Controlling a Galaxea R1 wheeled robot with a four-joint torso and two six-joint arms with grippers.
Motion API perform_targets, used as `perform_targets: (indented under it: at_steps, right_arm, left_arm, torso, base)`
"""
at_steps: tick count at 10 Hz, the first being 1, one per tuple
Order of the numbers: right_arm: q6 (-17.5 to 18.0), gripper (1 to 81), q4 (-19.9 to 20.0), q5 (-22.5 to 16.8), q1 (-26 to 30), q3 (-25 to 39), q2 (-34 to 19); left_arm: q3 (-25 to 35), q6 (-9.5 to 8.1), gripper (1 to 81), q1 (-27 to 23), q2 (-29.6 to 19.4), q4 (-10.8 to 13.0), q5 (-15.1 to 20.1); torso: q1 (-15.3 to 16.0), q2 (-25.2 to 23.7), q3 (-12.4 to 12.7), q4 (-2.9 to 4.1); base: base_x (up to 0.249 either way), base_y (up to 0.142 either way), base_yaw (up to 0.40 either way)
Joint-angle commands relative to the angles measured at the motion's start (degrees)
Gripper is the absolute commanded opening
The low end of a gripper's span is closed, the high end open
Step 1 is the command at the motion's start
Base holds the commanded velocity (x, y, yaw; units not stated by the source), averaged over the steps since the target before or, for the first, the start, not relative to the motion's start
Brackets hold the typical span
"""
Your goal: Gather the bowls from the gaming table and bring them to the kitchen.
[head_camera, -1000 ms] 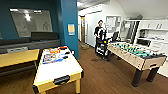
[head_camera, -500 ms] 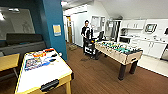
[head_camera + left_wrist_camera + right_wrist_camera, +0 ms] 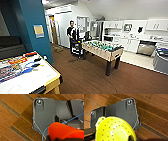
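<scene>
Item 1: orange-red bowl [image 3: 65,131]. Location: close under the left wrist camera, against the robot's dark plate, above the wooden floor [image 3: 13,112]. It appears carried by the left arm; whether the left pincer is spread or pinching the bowl cannot be told, since the fingers are not distinguishable. A thin blue cable crosses just over its edge.

Item 2: yellow-green bowl [image 3: 114,130]. Location: close under the right wrist camera, over wooden floor. Its surface is dotted with small holes, like a strainer, and has a small lug at the rim. It too appears carried; the right pincer's state cannot be told.

Handling, judged: both look like thin moulded plastic, so light and fairly stiff, with a glossy, somewhat slippery skin. They are not fragile, though a hard squeeze could flex the wall. The rim is the sensible place to take hold, one finger inside and one outside; the rounded body offers little purchase.

Item 3: gaming table [image 3: 37,77]. White tabletop with yellow rim, near left in the head view, bearing flat coloured items.

Item 4: kitchen [image 3: 140,35]. White cabinets and counter, far right, beyond the foosball table [image 3: 102,50]. A person [image 3: 71,32] stands behind it.
</scene>
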Motion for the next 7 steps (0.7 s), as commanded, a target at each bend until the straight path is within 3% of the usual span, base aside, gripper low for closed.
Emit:
perform_targets:
  at_steps: [1,4,7]
  right_arm:
    - [0.3,1.0,0.0,-2.8,2.2,0.5,-1.5]
    - [0.2,1.0,-0.6,-2.4,1.5,4.4,-1.7]
    - [0.2,1.0,-0.6,-2.2,1.5,4.4,-2.1]
  left_arm:
    - [-0.7,0.25,1.0,-2.6,-0.6,0.0,3.2]
    - [-0.7,0.34,1.0,-2.6,-0.2,0.0,3.2]
    - [-0.7,0.51,1.0,-2.6,0.2,0.1,3.2]
  torso:
    - [0.0,0.0,0.0,0.00]
    - [0.0,0.0,0.0,0.00]
    - [0.0,0.0,0.0,0.00]
  base:
    - [0.000,0.000,-0.400]
    - [0.000,0.000,-0.400]
    - [0.000,0.000,-0.400]
